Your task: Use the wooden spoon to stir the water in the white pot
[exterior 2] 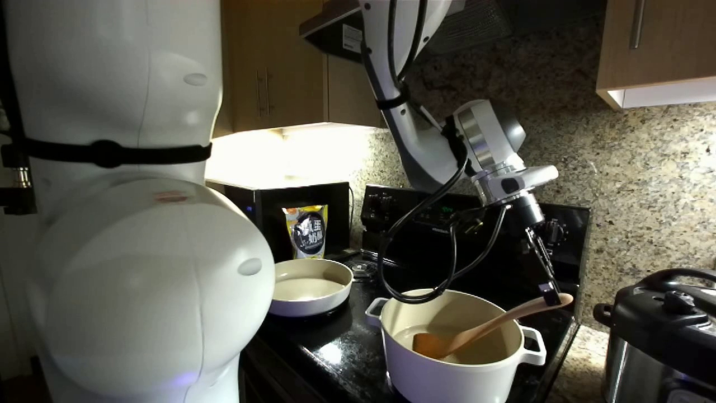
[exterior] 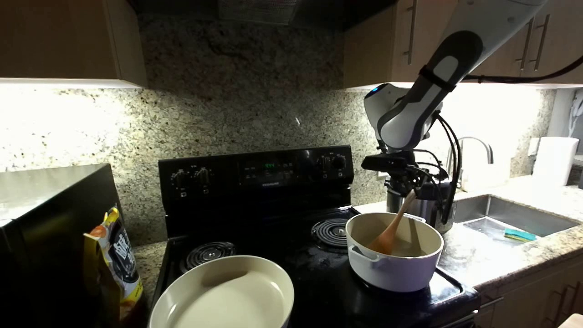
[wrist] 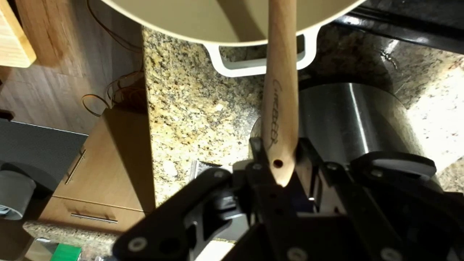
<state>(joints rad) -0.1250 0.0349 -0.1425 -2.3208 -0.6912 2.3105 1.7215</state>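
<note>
By the stovetop edge (exterior: 448,279), the gripper (wrist: 280,146) is pinching the wooden spoon (wrist: 281,79), presumably light and stiff, sensibly near its handle's tip.

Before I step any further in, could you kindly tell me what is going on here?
A robot arm is handling a wooden spoon: its pincer grips the spoon near the upper end, and the spoon's darker head is down inside the white pot on the stove. The water shows only faintly in there. A shallow cream dish sits on the stove too. Whether the spoon is stirring right now, these views cannot show.
</note>
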